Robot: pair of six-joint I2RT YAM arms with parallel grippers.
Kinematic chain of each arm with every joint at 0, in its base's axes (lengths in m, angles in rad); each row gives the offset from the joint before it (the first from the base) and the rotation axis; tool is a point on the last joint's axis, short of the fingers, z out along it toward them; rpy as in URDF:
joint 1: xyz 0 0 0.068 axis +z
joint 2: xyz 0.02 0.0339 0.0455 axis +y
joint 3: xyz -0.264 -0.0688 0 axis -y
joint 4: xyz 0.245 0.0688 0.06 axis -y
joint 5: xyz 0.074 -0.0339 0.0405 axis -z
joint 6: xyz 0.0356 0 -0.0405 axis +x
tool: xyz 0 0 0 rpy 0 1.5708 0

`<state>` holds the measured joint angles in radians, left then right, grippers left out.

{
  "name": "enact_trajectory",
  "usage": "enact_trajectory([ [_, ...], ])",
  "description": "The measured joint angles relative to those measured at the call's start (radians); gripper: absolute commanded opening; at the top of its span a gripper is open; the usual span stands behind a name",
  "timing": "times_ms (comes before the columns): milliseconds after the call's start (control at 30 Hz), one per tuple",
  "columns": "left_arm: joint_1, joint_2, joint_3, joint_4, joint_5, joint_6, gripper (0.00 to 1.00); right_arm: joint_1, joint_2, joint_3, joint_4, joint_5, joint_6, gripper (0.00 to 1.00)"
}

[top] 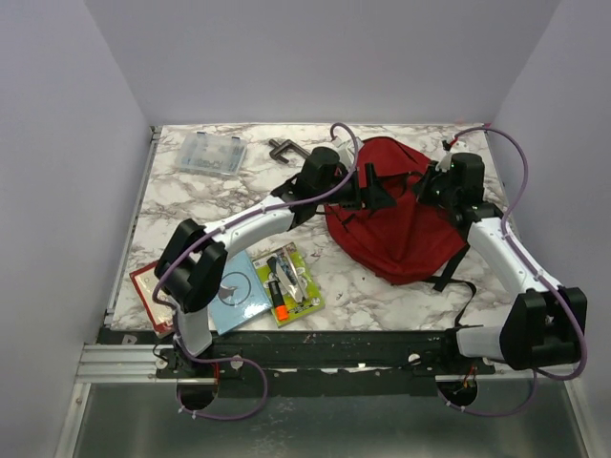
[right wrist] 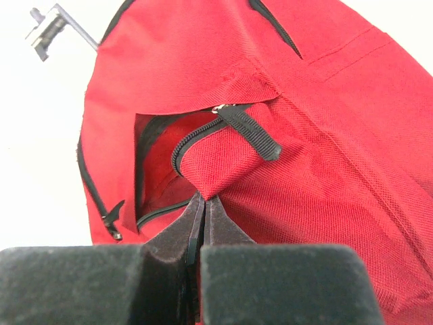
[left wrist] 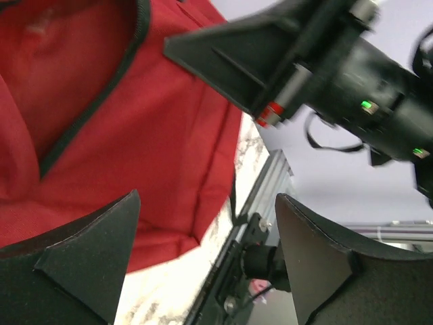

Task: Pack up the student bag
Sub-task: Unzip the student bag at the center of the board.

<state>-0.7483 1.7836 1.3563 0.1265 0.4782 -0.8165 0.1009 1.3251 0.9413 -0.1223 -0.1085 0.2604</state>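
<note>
The red student bag point(top: 406, 234) lies on the marble table at centre right, its black straps trailing toward the near edge. My right gripper point(top: 430, 185) is at the bag's top right. In the right wrist view it point(right wrist: 205, 200) is shut on a fold of red fabric beside the partly open zip pocket, whose black pull tab point(right wrist: 252, 133) lies just above. My left gripper point(top: 379, 191) hovers over the bag's upper left. In the left wrist view it point(left wrist: 206, 261) is open and empty, with red fabric point(left wrist: 135, 135) and bare table between its fingers.
A clear plastic box point(top: 210, 153) and a black clamp point(top: 284, 150) sit at the back left. Near the front left lie a red book point(top: 151, 291), a blue notebook point(top: 241, 286) and a green pack of markers point(top: 289, 280). Grey walls surround the table.
</note>
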Motion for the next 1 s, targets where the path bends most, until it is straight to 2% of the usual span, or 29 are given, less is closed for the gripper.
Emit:
enact_trajectory([
  [167, 0.008, 0.119, 0.120, 0.006, -0.010, 0.091, 0.83, 0.000, -0.073, 0.000, -0.021, -0.075, 0.013, 0.01],
  [367, 0.040, 0.306, 0.328, 0.003, 0.076, 0.141, 0.83, -0.005, -0.104, 0.006, -0.038, -0.151, 0.029, 0.01],
  [533, 0.053, 0.363, 0.383, 0.003, 0.117, 0.149, 0.79, -0.011, -0.104, 0.006, -0.047, -0.196, 0.038, 0.01],
  [600, 0.053, 0.381, 0.412, 0.009, 0.134, 0.146, 0.73, -0.011, -0.105, 0.006, -0.049, -0.204, 0.039, 0.01],
  [700, 0.053, 0.411, 0.453, 0.038, 0.173, 0.121, 0.55, -0.012, -0.108, 0.006, -0.054, -0.204, 0.038, 0.01],
  [867, 0.047, 0.423, 0.449, 0.131, 0.242, 0.064, 0.36, -0.015, -0.110, 0.006, -0.079, -0.179, 0.034, 0.01],
  [933, 0.045, 0.423, 0.440, 0.161, 0.255, 0.053, 0.23, -0.015, -0.111, 0.006, -0.091, -0.167, 0.033, 0.01],
  [1000, 0.043, 0.423, 0.428, 0.176, 0.260, 0.042, 0.17, -0.015, -0.111, 0.006, -0.103, -0.165, 0.031, 0.01],
])
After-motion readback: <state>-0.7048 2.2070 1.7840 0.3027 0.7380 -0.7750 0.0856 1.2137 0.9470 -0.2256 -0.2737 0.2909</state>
